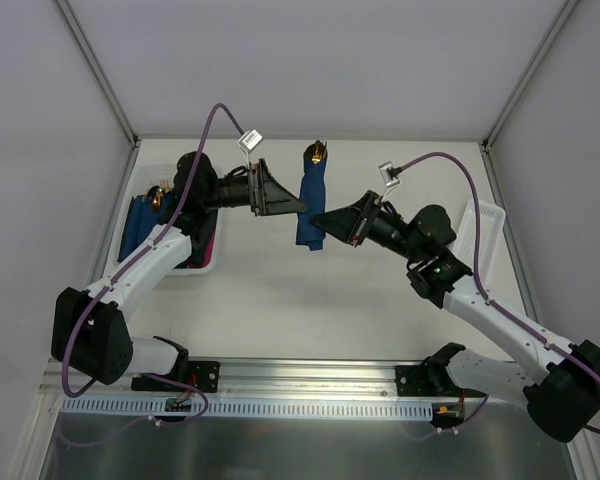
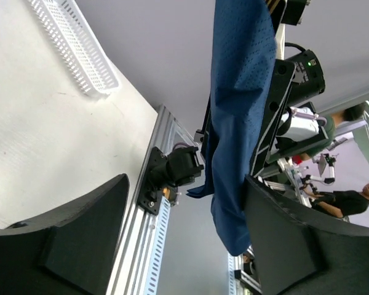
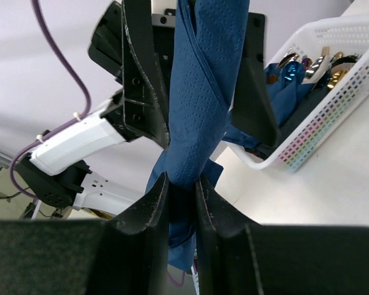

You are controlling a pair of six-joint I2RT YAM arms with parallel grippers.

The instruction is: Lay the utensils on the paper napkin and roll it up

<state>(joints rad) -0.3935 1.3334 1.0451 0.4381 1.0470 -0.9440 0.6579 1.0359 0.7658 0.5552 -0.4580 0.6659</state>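
The paper napkin (image 1: 311,205) is a dark blue twisted roll held level in the air between the two arms. A coppery utensil tip (image 1: 318,152) pokes out of its far end; the other utensils are hidden. My right gripper (image 1: 327,222) is shut on the roll's near part, and the right wrist view shows its fingertips (image 3: 155,198) pinching the napkin (image 3: 203,92). My left gripper (image 1: 288,205) is open, its jaws standing either side of the roll. In the left wrist view the napkin (image 2: 240,110) hangs close by the right finger (image 2: 295,246), with the left gripper (image 2: 184,239) wide open.
A white basket (image 1: 206,264) at the left holds dark blue rolls with shiny cutlery heads; it also shows in the right wrist view (image 3: 332,98). Another white basket (image 1: 486,240) stands at the right edge and shows in the left wrist view (image 2: 80,49).
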